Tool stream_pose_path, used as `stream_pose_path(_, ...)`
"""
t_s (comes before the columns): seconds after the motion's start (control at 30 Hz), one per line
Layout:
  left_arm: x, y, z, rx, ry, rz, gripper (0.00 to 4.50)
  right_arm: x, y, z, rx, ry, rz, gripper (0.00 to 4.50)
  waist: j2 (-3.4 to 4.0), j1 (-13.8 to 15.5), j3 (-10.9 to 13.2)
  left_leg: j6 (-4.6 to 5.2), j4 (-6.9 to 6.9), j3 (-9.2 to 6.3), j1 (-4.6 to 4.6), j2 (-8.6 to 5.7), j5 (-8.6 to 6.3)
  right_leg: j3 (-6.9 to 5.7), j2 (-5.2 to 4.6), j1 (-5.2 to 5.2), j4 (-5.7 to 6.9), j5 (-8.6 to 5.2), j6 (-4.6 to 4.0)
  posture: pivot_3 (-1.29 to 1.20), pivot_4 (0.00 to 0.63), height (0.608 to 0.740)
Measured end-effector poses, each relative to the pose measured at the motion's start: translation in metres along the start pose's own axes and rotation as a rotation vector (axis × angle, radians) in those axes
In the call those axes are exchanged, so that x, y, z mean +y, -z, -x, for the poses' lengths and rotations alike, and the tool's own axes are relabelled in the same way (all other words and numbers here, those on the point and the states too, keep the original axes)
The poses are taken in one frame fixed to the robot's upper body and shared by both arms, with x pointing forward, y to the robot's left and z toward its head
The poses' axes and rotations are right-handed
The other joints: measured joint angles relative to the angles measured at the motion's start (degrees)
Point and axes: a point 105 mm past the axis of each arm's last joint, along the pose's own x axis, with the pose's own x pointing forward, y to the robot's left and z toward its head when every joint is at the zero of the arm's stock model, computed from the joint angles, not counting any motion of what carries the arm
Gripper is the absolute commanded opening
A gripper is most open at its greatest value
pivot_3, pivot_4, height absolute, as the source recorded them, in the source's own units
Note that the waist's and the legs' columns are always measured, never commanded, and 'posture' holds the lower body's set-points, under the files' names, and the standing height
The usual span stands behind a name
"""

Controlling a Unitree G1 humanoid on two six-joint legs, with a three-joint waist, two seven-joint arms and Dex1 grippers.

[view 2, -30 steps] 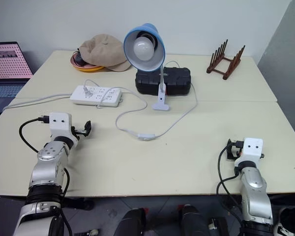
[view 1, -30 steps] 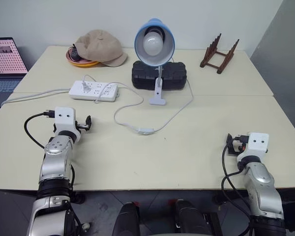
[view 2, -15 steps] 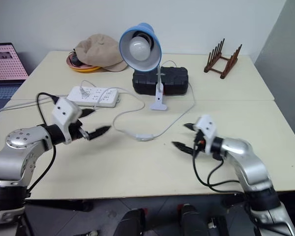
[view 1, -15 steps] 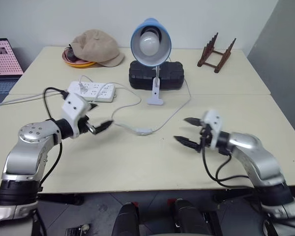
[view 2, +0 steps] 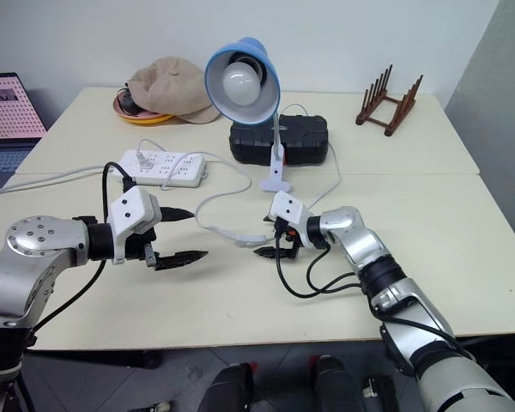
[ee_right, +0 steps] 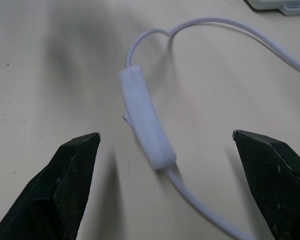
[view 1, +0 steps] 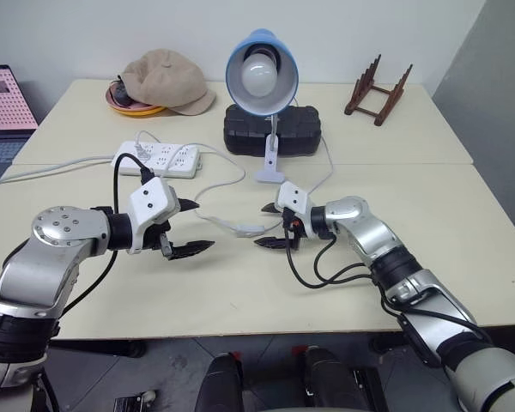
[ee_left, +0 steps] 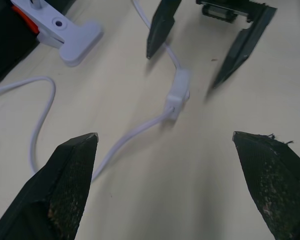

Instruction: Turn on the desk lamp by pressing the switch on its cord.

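White switch [view 1: 251,228] lies on bare table between the wide-spread left tool [view 1: 189,227] and right tool [view 1: 269,226]

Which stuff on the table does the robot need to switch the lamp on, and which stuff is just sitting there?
Needed:
desk lamp
cord
power strip
switch
left gripper and right gripper, fingers open on either side of the switch

Just sitting there:
cap
black case
wooden rack
laptop
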Motion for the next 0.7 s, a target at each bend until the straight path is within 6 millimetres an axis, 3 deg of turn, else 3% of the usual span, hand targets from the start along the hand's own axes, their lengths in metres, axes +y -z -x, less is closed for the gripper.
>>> stream_pose_path(0.07,-0.002,0.0,0.001,-0.002,-0.003,-0.004,4.5,-0.001,0.005,-0.004,0.021,-0.005,0.006,4.46,0.0,0.06,0.0,0.0,-0.01,0.0,-0.02,0.0,0.0,0.0,0.0,-0.01,0.01,-0.01,-0.01,0.0,0.15,0.74)
stream_pose_path(0.17,-0.002,-0.001,0.003,-0.003,-0.013,-0.004,4.5,-0.001,0.013,-0.003,0.04,-0.017,0.016,3.98,0.01,0.05,0.01,0.0,0.0,0.0,-0.01,0.0,0.0,0.0,0.0,-0.01,0.03,0.0,0.0,0.0,0.15,0.74)
stream_pose_path(0.6,-0.008,0.002,0.007,0.006,-0.008,0.016,4.5,-0.001,0.015,-0.001,0.023,-0.053,0.04,0.53,0.02,-0.05,0.01,0.0,0.02,-0.01,0.08,0.0,0.0,0.01,0.01,0.0,0.15,-0.01,-0.01,0.0,0.15,0.74)
stream_pose_path(0.7,-0.016,0.005,0.006,0.011,0.036,0.056,4.5,-0.002,0.013,-0.001,0.009,-0.046,0.024,0.36,0.03,-0.08,0.02,0.0,0.0,-0.01,0.07,0.0,0.0,0.01,0.01,-0.01,0.15,-0.01,-0.02,0.0,0.15,0.74)
